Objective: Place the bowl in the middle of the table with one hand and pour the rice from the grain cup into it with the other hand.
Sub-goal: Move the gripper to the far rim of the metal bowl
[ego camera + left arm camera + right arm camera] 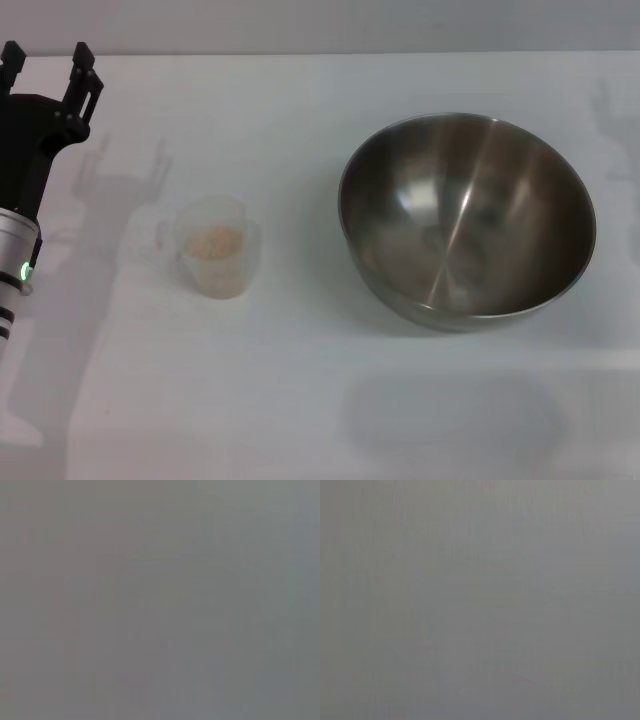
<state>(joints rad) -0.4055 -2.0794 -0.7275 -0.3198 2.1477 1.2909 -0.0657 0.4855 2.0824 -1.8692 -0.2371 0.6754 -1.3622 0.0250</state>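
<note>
Here, the bowl [467, 220] sits empty on the table [300, 400], well off to the right of the left gripper [45, 62]. The cup [214, 246] stands upright between them, nearer the gripper, with rice [216, 241] inside; nothing lies between the cup and the gripper. The left arm hangs at the table's left edge, fingers [82, 72] spread and empty. The right gripper is out of sight.

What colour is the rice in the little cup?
Pale beige rice, seen best in the head view.
</note>
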